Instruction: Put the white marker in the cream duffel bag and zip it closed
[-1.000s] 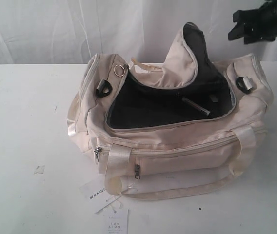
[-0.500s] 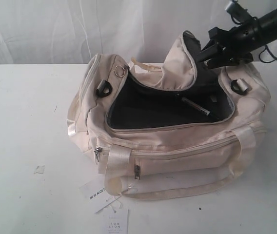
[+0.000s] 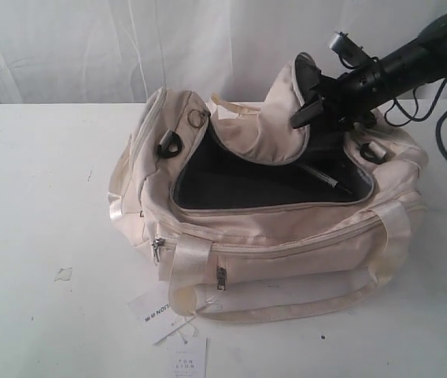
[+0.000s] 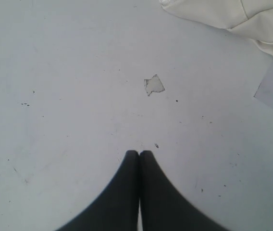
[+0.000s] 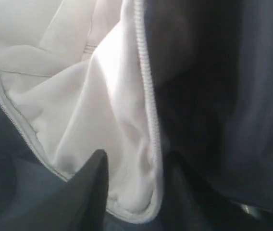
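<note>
On a white table [image 3: 35, 197], the cream bag [image 3: 286, 236] lies unzipped, the slim marker [image 3: 326, 178] on its dark lining, partly hidden beneath the raised flap [image 3: 278, 118]. Right gripper [image 3: 304, 110] seems to straddle the flap's edge, grip unclear; left gripper [image 4: 139, 155] pressed closed, empty

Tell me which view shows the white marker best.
The exterior view: the white marker lies on the dark lining inside the open cream duffel bag. The left wrist view shows table and a bag corner; the right wrist view, flap fabric and zipper: neither shows it.
</note>
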